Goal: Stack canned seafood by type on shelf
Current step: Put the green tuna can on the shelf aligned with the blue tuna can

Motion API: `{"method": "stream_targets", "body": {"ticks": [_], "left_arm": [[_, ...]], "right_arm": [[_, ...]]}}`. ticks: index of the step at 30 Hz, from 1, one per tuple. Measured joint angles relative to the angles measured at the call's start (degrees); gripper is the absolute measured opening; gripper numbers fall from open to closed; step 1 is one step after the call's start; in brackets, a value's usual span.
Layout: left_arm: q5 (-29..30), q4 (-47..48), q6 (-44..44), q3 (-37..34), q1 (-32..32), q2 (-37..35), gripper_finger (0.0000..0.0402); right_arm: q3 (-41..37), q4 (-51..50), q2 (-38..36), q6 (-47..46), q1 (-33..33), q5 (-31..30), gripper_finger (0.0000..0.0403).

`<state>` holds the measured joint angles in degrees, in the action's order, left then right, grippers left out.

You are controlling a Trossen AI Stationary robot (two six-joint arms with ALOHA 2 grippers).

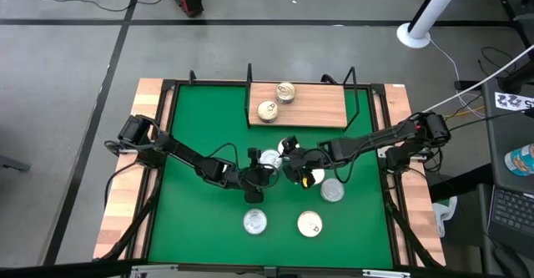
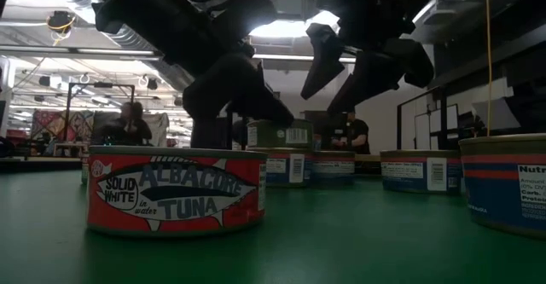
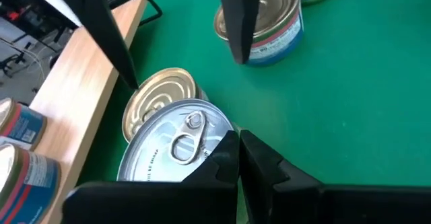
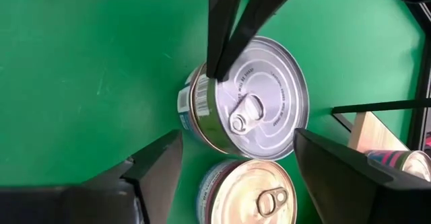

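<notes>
the left gripper (image 3: 239, 158) is pinched together at the rim of a silver-topped can (image 3: 176, 151). the right gripper (image 4: 232, 157) hangs spread apart over that can and a gold-topped one (image 4: 252, 196).

Two dark, near-black jointed arms are showing blocky housings at their joints and black cables trailing along their links. The left gripper (image 1: 265, 174) is ending in two slim, flat, matte-black fingers (image 4: 219, 32) that are tapering to narrow tips. The right gripper (image 1: 294, 166) is carrying broader, wedge-shaped black fingers (image 4: 156, 168) with angular, faceted faces. Loose black cables are looping from both arm bases.
</notes>
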<state>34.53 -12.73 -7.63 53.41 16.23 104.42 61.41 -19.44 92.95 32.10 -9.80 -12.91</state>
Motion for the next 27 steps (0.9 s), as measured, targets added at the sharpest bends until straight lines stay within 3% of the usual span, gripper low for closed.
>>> {"method": "stream_targets", "body": {"ticks": [10, 27], "left_arm": [[0.9, -0.4, 6.7, 0.0, 0.0, 0.0, 0.0001], [0.9, -4.7, 10.8, 0.0, -0.1, -0.1, 0.0001]], "right_arm": [[0.0, 0.1, 0.0, 0.2, -1.2, -1.3, 0.028], [-4.7, 7.7, 0.0, 3.2, -6.5, -12.9, 0.028]]}}
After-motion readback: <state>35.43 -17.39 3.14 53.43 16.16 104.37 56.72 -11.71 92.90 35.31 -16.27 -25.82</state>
